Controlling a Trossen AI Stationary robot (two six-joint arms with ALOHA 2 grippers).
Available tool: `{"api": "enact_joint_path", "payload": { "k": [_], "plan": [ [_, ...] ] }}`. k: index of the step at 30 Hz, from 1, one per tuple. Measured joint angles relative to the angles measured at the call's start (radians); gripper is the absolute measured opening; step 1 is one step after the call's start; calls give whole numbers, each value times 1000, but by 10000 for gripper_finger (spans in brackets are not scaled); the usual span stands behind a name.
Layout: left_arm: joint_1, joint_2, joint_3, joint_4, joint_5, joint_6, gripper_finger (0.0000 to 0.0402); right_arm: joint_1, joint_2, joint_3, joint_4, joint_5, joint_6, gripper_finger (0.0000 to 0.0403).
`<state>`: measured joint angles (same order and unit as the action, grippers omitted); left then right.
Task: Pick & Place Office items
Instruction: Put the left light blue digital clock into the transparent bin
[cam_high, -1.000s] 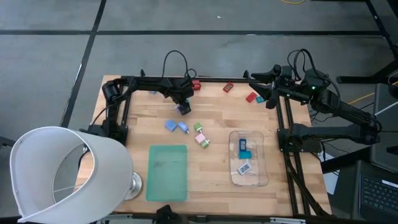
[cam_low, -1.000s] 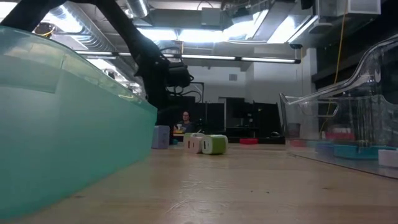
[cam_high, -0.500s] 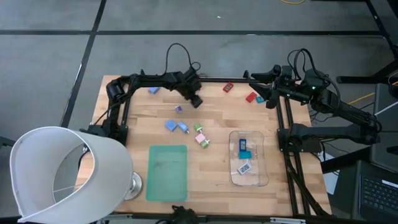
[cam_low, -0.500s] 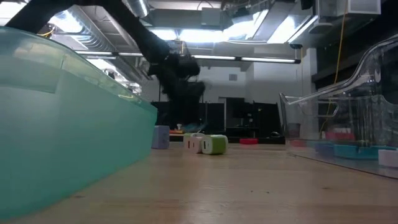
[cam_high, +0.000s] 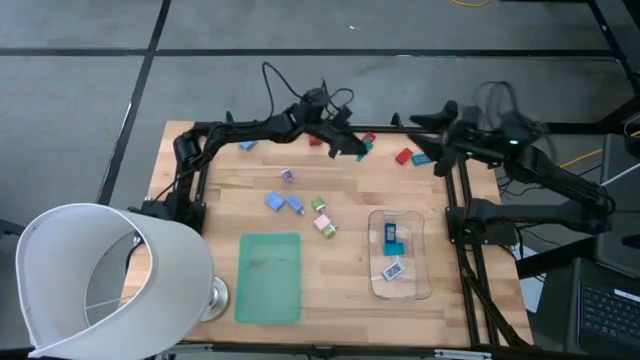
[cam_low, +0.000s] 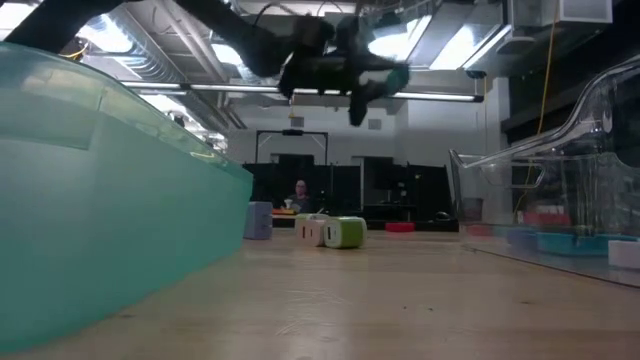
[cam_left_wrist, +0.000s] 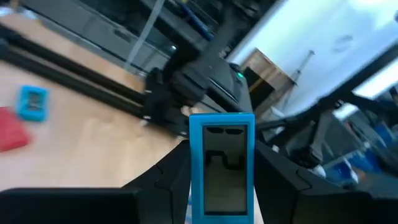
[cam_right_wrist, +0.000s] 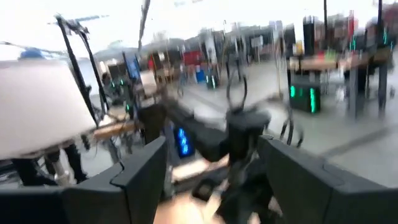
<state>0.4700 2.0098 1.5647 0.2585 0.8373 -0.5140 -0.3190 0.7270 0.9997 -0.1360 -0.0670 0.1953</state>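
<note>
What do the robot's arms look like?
Both arms are black and thin, built from jointed segments, with black cables looping above them. The left gripper has two dark, blocky fingers. The right gripper has the same wide dark fingers, and that arm shows a small green light.

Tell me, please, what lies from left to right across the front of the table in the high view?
White lampshade → green bin → clear tray.

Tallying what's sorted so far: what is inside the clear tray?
The clear tray holds three pieces: a dark blue piece, a teal piece and a white-labelled piece. Nothing covers its floor from above.
</note>
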Motion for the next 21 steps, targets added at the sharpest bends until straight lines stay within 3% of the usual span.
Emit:
{"api": "enact_joint_path", "payload": {
  "k": [4, 8, 10, 13, 17, 21],
  "plan": [
    [-59, -1, 47, -10, -55, 48, 131, -9, -175, 4, -4, 72, -71, 263],
    [-83, -2, 75, -18, -89, 50, 131, -11, -397, -1, -285, 131, -14, 263],
    [-94, -2, 94, -16, -94, 59, 131, -11, -497, -18, -376, 96, 33, 263],
    [-117, 11, 124, -26, -110, 103, 131, -11, -616, -109, -374, 7, 65, 263],
    [-149, 100, 195, -38, -108, 82, 131, -11, -726, -245, -349, -23, 99, 263],
    [-194, 234, 357, -82, -110, 82, 131, -11, -721, -310, -372, 28, 135, 263]
  ]
}}
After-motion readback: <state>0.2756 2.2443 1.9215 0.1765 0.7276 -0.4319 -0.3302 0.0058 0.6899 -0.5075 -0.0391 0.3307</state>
